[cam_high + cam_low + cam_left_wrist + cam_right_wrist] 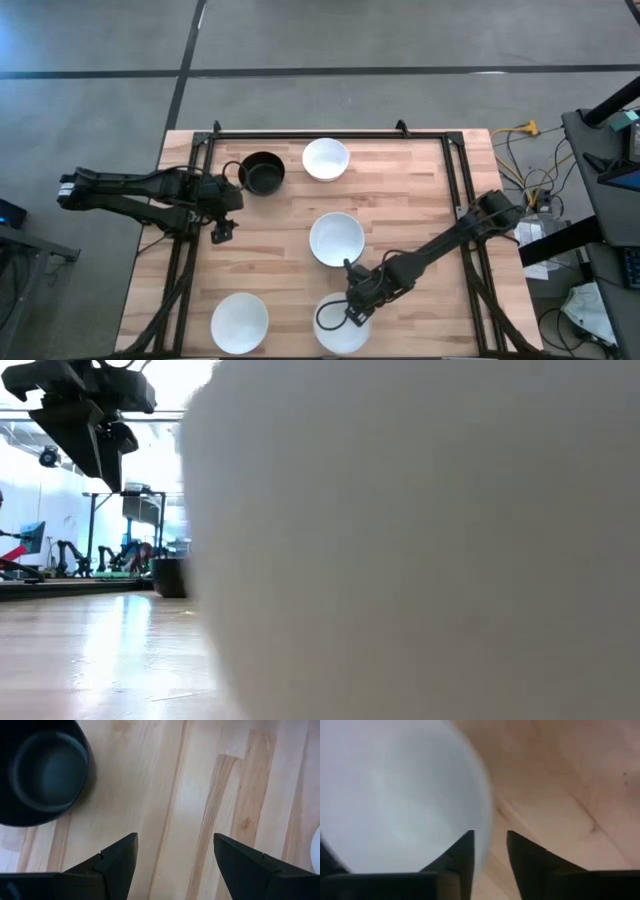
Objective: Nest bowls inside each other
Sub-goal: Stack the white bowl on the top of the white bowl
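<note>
Five bowls show in the high view. A black bowl (262, 172) and a white bowl (326, 159) stand at the far side, a white bowl (336, 239) stands mid-table, and another white bowl (239, 322) stands near left. My right gripper (350, 308) is closing on the near-centre white bowl (343, 328), which fills most of the low view (420, 540). My left gripper (222, 230) is open and empty above bare wood, near the black bowl (42, 770). No other bowls are in view. My right gripper (490, 855) has the white bowl's rim (484, 827) between its two fingers, one finger inside the bowl (462, 852) and one outside (527, 857). The fingers come from above, pointing down. I cannot tell whether the bowl is lifted or rests on the table.
A black metal frame (330, 134) runs along the table's far edge and down both sides. Bare wood lies between the black bowl and the near-left white bowl. Cables and equipment (540, 190) lie past the table's right edge.
</note>
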Robot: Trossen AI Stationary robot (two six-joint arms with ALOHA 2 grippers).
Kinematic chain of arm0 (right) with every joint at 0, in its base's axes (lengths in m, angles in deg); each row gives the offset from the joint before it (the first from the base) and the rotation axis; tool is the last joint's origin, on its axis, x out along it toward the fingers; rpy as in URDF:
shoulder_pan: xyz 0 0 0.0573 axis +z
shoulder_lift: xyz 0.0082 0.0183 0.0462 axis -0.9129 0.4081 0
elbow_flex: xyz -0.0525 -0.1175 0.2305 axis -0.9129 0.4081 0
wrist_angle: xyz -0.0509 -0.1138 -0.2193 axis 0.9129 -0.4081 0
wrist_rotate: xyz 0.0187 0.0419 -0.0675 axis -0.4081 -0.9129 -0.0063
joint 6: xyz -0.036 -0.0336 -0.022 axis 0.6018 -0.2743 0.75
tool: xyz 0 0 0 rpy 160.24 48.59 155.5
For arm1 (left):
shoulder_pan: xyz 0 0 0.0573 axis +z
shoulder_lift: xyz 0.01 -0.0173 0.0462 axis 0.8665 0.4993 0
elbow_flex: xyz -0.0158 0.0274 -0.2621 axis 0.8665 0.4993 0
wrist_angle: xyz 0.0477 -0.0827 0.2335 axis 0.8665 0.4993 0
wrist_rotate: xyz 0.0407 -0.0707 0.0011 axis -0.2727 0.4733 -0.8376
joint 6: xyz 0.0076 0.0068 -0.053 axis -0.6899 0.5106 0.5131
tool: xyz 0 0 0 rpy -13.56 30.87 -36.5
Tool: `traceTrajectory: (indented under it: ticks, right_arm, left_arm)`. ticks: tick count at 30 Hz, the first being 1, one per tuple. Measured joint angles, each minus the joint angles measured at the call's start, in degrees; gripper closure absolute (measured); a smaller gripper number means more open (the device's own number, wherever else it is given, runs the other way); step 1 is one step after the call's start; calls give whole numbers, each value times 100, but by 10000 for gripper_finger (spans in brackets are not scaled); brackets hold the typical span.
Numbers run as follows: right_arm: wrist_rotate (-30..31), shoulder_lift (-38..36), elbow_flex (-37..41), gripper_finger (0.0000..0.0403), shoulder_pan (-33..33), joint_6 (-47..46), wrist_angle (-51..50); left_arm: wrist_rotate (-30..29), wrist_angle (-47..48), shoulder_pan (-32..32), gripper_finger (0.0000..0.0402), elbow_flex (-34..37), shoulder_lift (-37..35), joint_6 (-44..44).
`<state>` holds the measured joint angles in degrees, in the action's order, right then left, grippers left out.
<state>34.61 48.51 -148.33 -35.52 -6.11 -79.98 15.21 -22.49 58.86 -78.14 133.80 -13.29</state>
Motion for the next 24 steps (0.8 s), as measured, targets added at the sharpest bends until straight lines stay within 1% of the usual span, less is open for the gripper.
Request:
traceTrajectory:
  ticks: [5,9,12,14,20,24]
  right_arm:
    - [-258,-54,22,359,-2,257,-15]
    - [-599,-133,27,389,-7,558,-212]
    - [-868,-288,28,393,-14,739,-426]
    - [-930,-449,20,393,-37,824,-624]
    - [-923,-1253,11,394,-195,1269,-1108]
    - [-669,-1939,11,394,-272,2007,-1187]
  left_arm:
    - [0,1,2,157,4,38,-27]
    - [-2,-19,2,157,15,72,-33]
    - [-3,-130,2,157,70,92,-45]
    - [-2,-166,2,157,118,102,-139]
    - [-3,-340,2,157,339,168,-150]
    - [-4,-431,4,157,448,210,-150]
